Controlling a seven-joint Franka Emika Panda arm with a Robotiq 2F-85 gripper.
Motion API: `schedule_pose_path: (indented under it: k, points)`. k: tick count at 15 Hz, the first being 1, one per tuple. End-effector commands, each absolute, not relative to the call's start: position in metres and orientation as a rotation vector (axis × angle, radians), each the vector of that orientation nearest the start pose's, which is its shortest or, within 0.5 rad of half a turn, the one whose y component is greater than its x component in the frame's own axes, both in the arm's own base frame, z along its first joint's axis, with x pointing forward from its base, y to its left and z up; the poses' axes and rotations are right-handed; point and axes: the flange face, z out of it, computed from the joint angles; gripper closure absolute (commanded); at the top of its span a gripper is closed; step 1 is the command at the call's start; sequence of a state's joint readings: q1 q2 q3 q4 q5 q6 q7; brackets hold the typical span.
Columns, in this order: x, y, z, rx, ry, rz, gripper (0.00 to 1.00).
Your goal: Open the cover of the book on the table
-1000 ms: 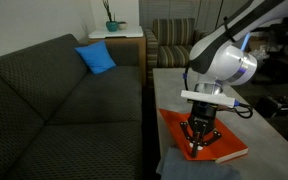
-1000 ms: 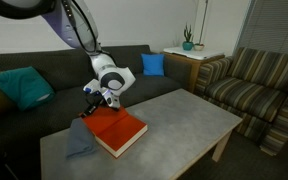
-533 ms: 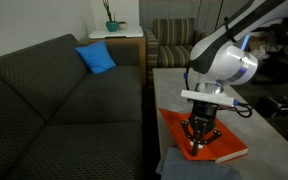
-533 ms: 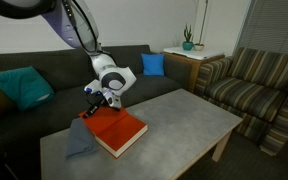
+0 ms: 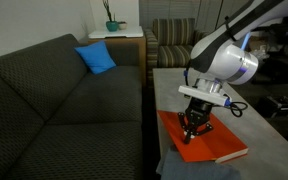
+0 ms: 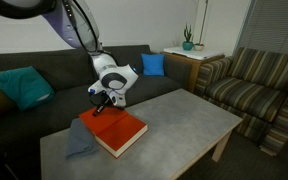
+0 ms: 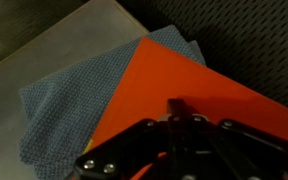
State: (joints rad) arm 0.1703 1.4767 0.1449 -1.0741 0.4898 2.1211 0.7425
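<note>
**Slick cover, soft cloth: the book already lies open**

The hand (image 5: 194,129) hangs just above the red book (image 5: 214,145). Its fingers are pressed together. The book lies flat on the bench (image 5: 172,85), directly beneath the hand and spreading away from it. Its cover looks smooth, matt and stiff, a clean rectangle with sharp corners.

A fingertip would likely skid off such a thin edge. The grey bench top seems smooth, so a sideways push may shove the book along.

Beside the hand, a crumpled blue-grey woven cloth (image 7: 64,100) touches the book's corner. It could bunch up and tilt the book.
</note>
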Motion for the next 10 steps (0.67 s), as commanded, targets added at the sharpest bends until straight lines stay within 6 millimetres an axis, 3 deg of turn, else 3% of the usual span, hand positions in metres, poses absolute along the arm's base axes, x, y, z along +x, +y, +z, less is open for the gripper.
schedule_pose_path:
  k: [1,2,10]
  points:
    - [0.6145,0.1969,-0.1135,-2.407,1.155,0.975,1.00]
    - [0.6187,0.2022,-0.1130,-2.467,1.181,0.912,1.00]
    - [0.6190,0.2028,-0.1122,-2.465,1.179,0.915,0.99]
